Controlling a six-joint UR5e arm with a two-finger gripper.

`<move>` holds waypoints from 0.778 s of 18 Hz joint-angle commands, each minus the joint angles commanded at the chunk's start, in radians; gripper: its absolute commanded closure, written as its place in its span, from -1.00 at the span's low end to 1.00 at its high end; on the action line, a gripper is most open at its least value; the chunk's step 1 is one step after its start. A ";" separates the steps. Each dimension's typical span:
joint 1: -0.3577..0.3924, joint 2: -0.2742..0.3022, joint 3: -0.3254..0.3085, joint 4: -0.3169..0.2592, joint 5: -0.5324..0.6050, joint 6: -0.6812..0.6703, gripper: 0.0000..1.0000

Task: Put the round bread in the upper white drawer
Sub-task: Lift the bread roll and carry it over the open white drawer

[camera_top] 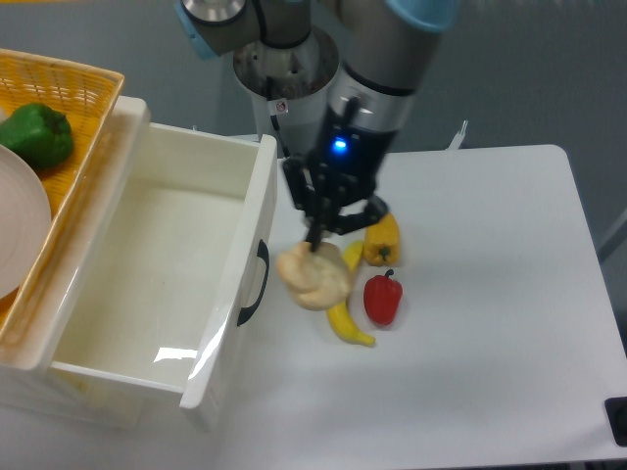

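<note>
Jaws clamped on round bread (313,278), beside upper white drawer (147,284), no writing legible

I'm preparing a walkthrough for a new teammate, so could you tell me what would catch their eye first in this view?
First, the claw at centre, shut on the round bread, which hangs in the air just right of the upper white drawer. That drawer stands pulled open and fills the left half. Below and right of the bread, a banana, red pepper and yellow pepper lie together on the white table.
</note>
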State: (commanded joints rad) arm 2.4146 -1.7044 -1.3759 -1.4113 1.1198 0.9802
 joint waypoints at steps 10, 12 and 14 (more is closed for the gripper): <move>-0.112 0.005 -0.051 0.011 0.006 0.012 1.00; -0.134 0.005 -0.061 0.012 0.011 0.012 1.00; -0.147 0.005 -0.075 0.015 0.011 0.014 0.96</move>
State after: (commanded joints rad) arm 2.2673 -1.6997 -1.4511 -1.3959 1.1305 0.9940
